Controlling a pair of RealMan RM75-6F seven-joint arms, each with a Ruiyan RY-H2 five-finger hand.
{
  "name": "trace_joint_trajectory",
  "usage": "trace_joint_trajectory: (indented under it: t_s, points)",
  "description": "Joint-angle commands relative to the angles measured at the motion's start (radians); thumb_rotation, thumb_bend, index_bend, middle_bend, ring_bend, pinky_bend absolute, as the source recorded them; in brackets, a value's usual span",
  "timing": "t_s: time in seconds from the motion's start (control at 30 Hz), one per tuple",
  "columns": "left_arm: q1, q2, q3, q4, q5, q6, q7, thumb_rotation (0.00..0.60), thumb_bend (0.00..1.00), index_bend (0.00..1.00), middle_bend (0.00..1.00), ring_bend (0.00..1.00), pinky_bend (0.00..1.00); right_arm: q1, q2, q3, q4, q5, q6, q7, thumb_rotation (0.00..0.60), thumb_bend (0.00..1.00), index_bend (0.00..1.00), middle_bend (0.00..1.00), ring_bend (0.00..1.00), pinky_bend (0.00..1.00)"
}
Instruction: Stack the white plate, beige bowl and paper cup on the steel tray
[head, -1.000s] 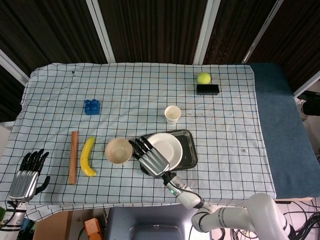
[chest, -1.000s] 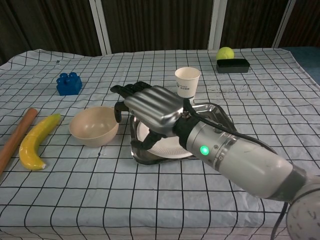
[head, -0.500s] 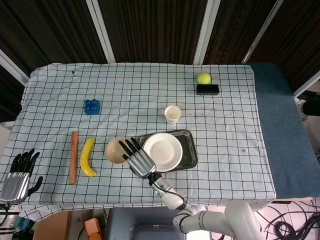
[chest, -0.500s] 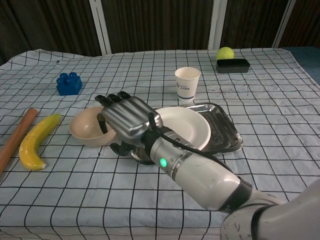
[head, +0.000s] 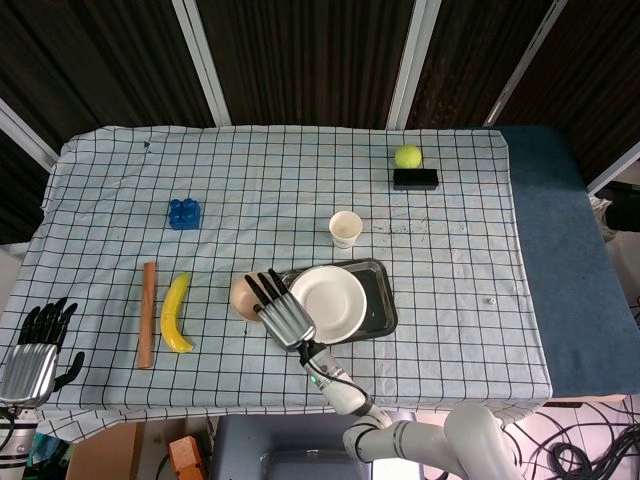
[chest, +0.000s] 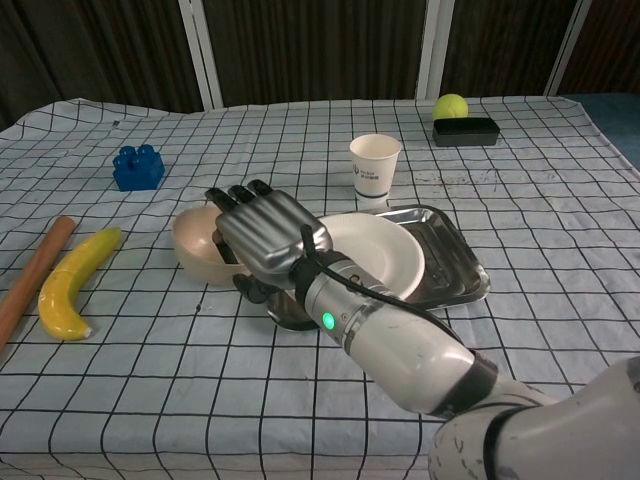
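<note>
the right hand (chest: 268, 238) holds the beige bowl (chest: 200, 241) with its fingers curled over the bowl's near rim, just left of the steel tray (chest: 455, 262), and the bowl looks tilted. the white plate (head: 327, 302) lies on the tray, and the paper cup (head: 345, 228) stands upright on the checked tablecloth (head: 470, 210) just behind the tray. the left hand (head: 36, 345) is at the left front table edge, holding nothing, fingers apart.
</note>
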Motion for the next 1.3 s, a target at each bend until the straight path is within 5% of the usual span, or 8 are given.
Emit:
trace_joint_trajectory:
  t_s: [0.03,0.47,0.77,0.97,1.3]
  points:
    - [0.002,0.000,-0.001,0.000,-0.001,0.001,0.000,0.600,0.39,0.00,0.00,0.00,0.00,-0.010,0.020,-0.007,-0.025,-0.017,0.019,-0.002,0.600,0.49,0.65,0.00,0.00,0.00]
    - [-0.004,-0.005,0.002,-0.005,0.007,-0.006,0.009,0.600,0.39,0.00,0.00,0.00,0.00,-0.100,0.287,-0.045,-0.338,-0.118,0.148,-0.035,0.600,0.49,0.64,0.00,0.00,0.00]
    - [-0.016,-0.009,0.006,-0.017,0.018,-0.018,0.031,0.600,0.39,0.00,0.00,0.00,0.00,-0.179,0.502,-0.142,-0.465,-0.173,0.174,-0.202,0.600,0.49,0.64,0.00,0.00,0.00]
    - [-0.023,-0.012,0.011,-0.023,0.023,-0.030,0.046,0.600,0.39,0.00,0.00,0.00,0.00,-0.213,0.531,-0.203,-0.446,-0.189,0.154,-0.244,0.600,0.49,0.64,0.00,0.00,0.00]
    - [-0.022,-0.011,0.011,-0.026,0.019,-0.034,0.046,0.600,0.39,0.00,0.00,0.00,0.00,-0.234,0.488,-0.232,-0.385,-0.215,0.138,-0.242,0.600,0.49,0.63,0.00,0.00,0.00]
